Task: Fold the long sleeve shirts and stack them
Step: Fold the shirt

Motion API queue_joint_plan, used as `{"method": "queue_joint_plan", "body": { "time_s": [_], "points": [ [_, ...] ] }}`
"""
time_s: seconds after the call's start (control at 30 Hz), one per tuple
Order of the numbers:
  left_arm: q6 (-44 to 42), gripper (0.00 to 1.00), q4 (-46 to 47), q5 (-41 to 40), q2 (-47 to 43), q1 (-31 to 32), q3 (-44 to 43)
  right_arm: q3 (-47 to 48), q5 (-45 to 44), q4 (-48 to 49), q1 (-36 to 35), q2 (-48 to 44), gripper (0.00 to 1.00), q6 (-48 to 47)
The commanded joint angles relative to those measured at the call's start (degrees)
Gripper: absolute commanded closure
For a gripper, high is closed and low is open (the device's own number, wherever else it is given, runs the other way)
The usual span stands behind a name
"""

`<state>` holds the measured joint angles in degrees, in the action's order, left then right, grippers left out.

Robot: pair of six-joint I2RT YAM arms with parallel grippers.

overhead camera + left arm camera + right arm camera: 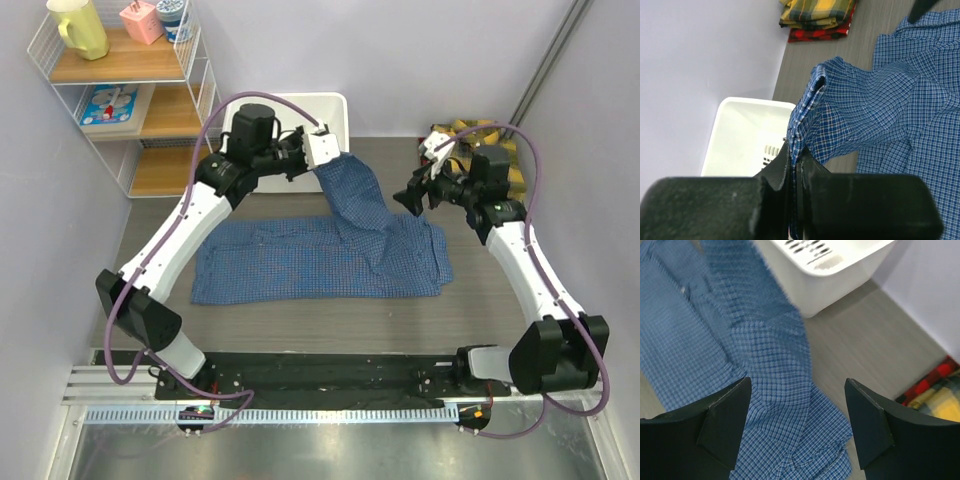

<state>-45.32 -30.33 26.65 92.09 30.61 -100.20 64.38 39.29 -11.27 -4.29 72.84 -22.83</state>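
blue shirt [300, 265]: its sleeve [352, 195] slants from your left gripper [326, 152], clamped on the cuff, down toward your right gripper [411, 197], open and empty, nearer its lower end.

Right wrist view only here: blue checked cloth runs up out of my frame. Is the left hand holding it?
Observer: Yes. The left hand is shut on an edge of the blue shirt, holding that strip up off the table.
Operator: How far does the rest of it reach?
Observer: It lies spread flat, stretching leftward under the left arm.
Operator: And the plaid bit at my corner?
Observer: The plaid shirt sits folded at the table's far right, apart from the blue one.
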Motion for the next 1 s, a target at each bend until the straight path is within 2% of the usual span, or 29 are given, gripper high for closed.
{"method": "queue_joint_plan", "body": {
  "time_s": [0.0,0.3,0.5,0.7,0.8,0.83,0.87,0.9,0.97],
  "points": [
    [-1.62,1.0,9.48,4.0,-2.8,-0.55,2.38,-1.8,7.56,-3.06,-0.01,4.05,0.19,-12.5],
    [-0.91,1.0,10.64,10.08,-4.11,-0.81,4.49,2.06,10.9,-2.71,-0.01,16.89,0.16,-18.29],
    [1.28,1.0,12.66,10.96,-4.29,-0.99,5.1,6.1,10.98,0.89,-0.1,24.53,0.19,-15.93],
    [2.17,1.0,13.54,10.87,-4.64,-1.17,5.28,5.93,9.05,6.43,-0.8,27.35,0.24,-12.06],
    [2.17,1.0,13.89,10.09,-4.73,-1.17,5.72,6.11,8.09,5.39,-0.98,27.53,0.55,-12.41],
    [2.34,1.0,13.8,9.65,-4.82,-1.17,5.81,6.28,7.3,4.77,-1.07,26.92,0.8,-12.68],
    [2.52,1.0,14.06,9.21,-4.64,-1.43,5.98,6.55,5.29,3.63,-0.98,26.48,0.93,-14.24],
    [2.26,1.0,14.33,7.99,-4.56,-1.6,6.16,6.55,2.84,3.01,-0.98,25.87,0.99,-14.43],
    [2.95,1.0,16.16,6.84,-4.56,-2.66,8.08,6.11,-5.48,3.36,-0.98,23.94,0.99,-13.65]
  ]
}}
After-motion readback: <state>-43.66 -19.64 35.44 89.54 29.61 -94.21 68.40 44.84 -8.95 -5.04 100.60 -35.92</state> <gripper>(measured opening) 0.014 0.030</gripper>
